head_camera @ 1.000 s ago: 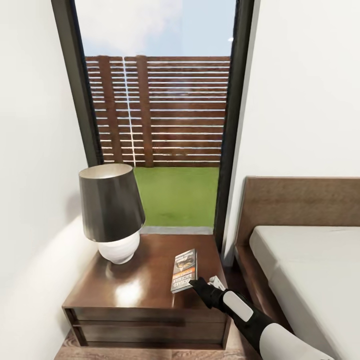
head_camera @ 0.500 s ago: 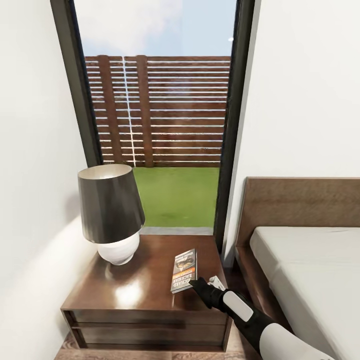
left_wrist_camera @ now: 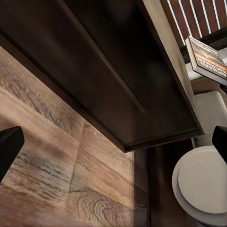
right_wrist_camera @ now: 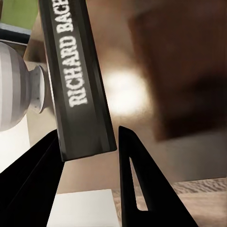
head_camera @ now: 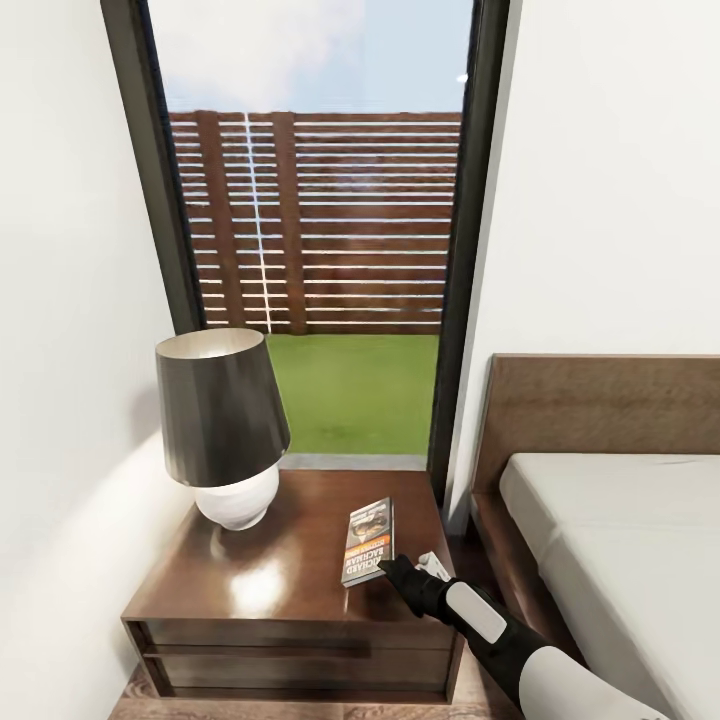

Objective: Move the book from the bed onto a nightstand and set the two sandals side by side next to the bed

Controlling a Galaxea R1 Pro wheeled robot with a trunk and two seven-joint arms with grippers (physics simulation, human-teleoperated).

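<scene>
The book (head_camera: 368,542) is held just above the nightstand (head_camera: 290,570), on the side nearest the bed (head_camera: 610,540), well clear of the lamp (head_camera: 222,425) on the far side. The right gripper (head_camera: 388,566) sits at the book's near end; the right wrist view shows the spine (right_wrist_camera: 78,80) between the two black fingers (right_wrist_camera: 137,179), which stand just beside it, so I'd judge the claw closed on the book and holding it. The left gripper's fingers (left_wrist_camera: 9,146) appear at the frame edges of its wrist view, spread wide, low by the nightstand's front.

To finish well, I'd set the book down, open fully and draw straight back off the nightstand, not sideways, lest the book be dragged over the edge.

The nightstand top is glossy dark wood, likely slick. Behind it a tall black-framed window (head_camera: 320,220) shows a slatted fence and lawn; white walls, plank floor (left_wrist_camera: 71,179).
</scene>
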